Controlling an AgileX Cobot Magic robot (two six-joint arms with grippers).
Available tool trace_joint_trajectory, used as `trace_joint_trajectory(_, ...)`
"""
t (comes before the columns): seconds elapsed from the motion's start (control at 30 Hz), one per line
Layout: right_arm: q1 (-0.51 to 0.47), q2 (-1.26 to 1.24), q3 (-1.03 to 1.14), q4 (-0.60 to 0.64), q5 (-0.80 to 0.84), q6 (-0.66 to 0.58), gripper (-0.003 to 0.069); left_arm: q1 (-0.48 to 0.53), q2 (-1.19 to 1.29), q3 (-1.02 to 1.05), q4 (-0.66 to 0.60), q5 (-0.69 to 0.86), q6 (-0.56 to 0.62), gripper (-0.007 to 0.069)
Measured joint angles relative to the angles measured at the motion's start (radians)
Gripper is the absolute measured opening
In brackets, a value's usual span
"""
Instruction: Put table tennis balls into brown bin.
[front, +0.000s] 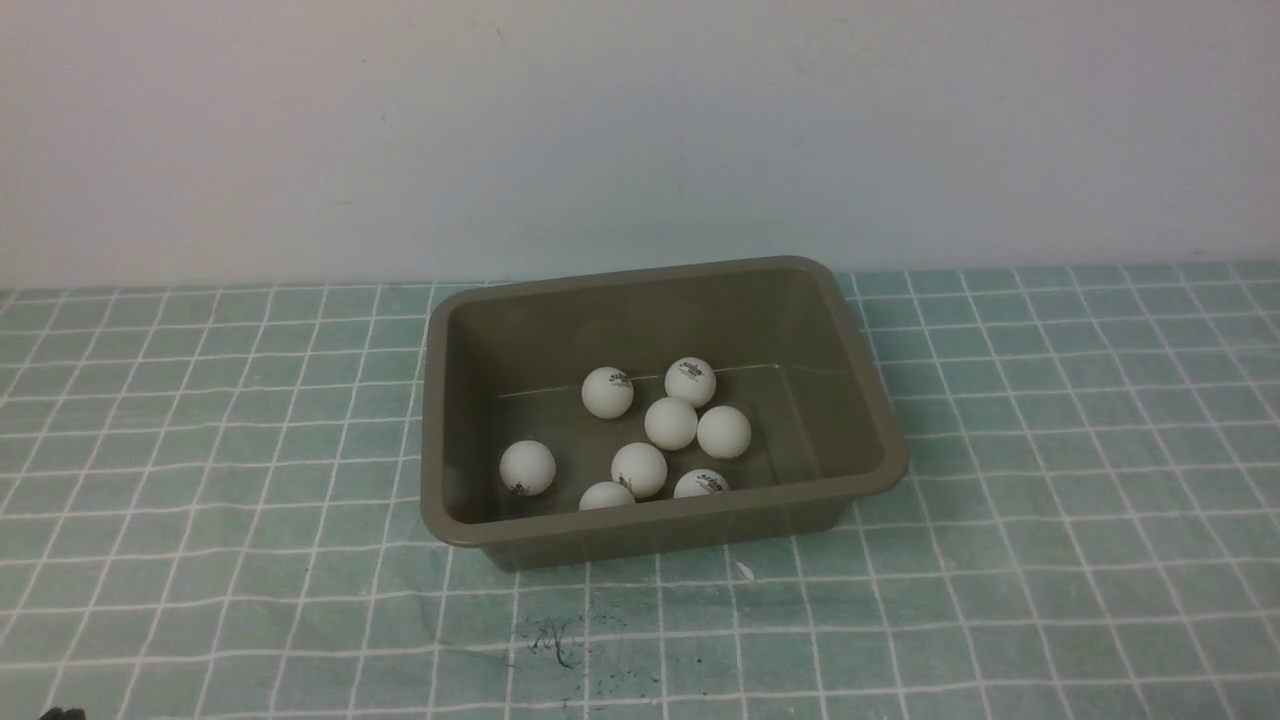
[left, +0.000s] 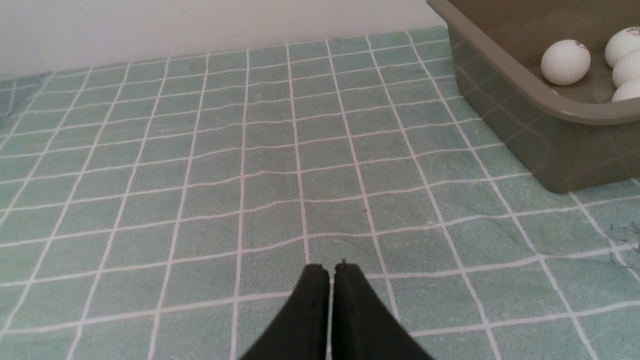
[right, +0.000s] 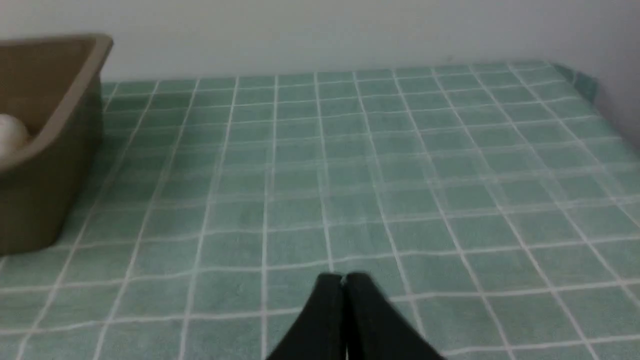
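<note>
The brown bin (front: 880, 430) stands in the middle of the table in the front view. Several white table tennis balls (front: 670, 422) lie on its floor, some with dark logos. My left gripper (left: 331, 270) is shut and empty over bare cloth, with the brown bin (left: 505, 95) and some table tennis balls (left: 565, 62) off to one side. My right gripper (right: 344, 277) is also shut with nothing in it, and a corner of the brown bin (right: 65, 115) with one table tennis ball (right: 11, 135) shows at the edge. Only a sliver of my left gripper shows in the front view.
A green cloth with a white grid (front: 1050, 500) covers the table. A white wall (front: 640, 130) rises close behind the bin. Dark scuff marks (front: 555, 640) sit on the cloth in front of the bin. The table's far corner (right: 575, 75) shows in the right wrist view.
</note>
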Motion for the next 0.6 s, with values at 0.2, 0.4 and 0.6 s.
trace_joint_trajectory(0.2, -0.001, 0.000, 0.000, 0.000, -0.006, 0.000, -0.0014, 0.000, 0.000, 0.000, 0.000, 0.000, 0.000, -0.0005)
trace_joint_trajectory(0.4, -0.001, 0.000, 0.000, -0.001, -0.006, 0.000, -0.0014, 0.000, 0.000, 0.000, 0.000, 0.000, 0.000, -0.0005)
trace_joint_trajectory(0.6, -0.001, 0.000, 0.001, -0.003, -0.008, 0.000, -0.0014, 0.000, 0.000, 0.000, 0.000, 0.000, 0.000, -0.0005)
